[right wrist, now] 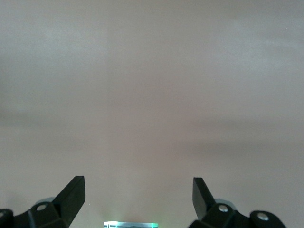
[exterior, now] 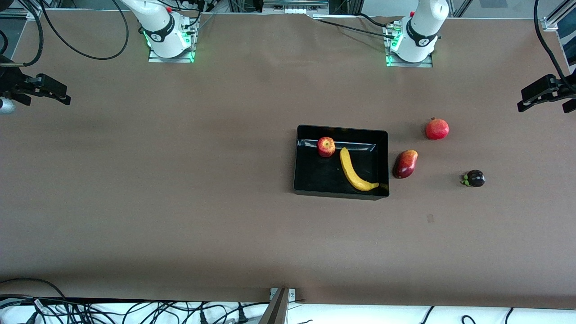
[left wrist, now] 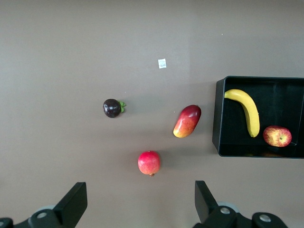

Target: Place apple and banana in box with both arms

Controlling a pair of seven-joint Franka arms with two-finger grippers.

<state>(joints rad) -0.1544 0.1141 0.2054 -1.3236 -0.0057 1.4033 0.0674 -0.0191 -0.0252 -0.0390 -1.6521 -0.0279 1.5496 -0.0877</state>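
The black box (exterior: 342,194) sits on the brown table toward the left arm's end. The red apple (exterior: 326,146) lies in it by the wall nearest the arms' bases. The yellow banana (exterior: 353,173) lies in it beside the apple and curves toward the corner nearest the front camera. The left wrist view also shows the box (left wrist: 217,118), apple (left wrist: 277,136) and banana (left wrist: 248,111). My left gripper (left wrist: 141,204) is open and empty, high over bare table near the pomegranate. My right gripper (right wrist: 138,199) is open and empty over bare table by its own base. Both grippers show in the front view.
Outside the box lie a mango (exterior: 405,164) close beside it, a pomegranate (exterior: 437,128) and a dark mangosteen (exterior: 474,178). My black grippers stick in at both ends of the table. Cables run along the table's edges.
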